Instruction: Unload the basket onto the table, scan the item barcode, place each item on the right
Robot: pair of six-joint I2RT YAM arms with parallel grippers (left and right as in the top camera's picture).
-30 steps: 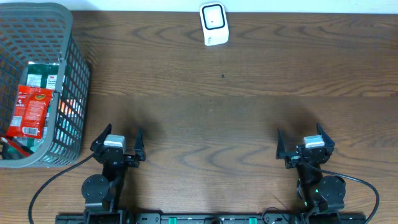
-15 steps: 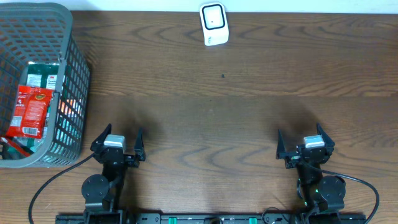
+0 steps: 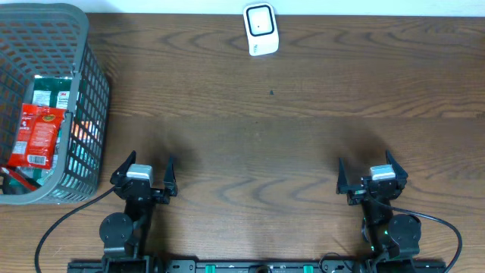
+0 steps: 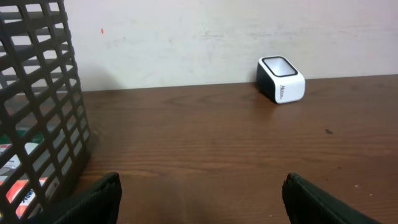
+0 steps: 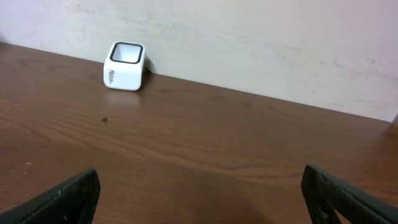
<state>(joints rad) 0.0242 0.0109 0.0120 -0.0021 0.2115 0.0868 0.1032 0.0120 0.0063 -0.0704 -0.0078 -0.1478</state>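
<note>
The left jaws are standing wide open at the near edge of the worktop (image 3: 258,136), gripping nothing. The right jaws are likewise gaping open and holding nothing. A red packet (image 3: 36,135) is lying inside the grey basket (image 3: 89,129) at the left end of the worktop, just beside a green packet (image 3: 54,95). The white scanner (image 3: 260,29) is sitting at the far edge, well apart from both sets of jaws and from the basket.
</note>
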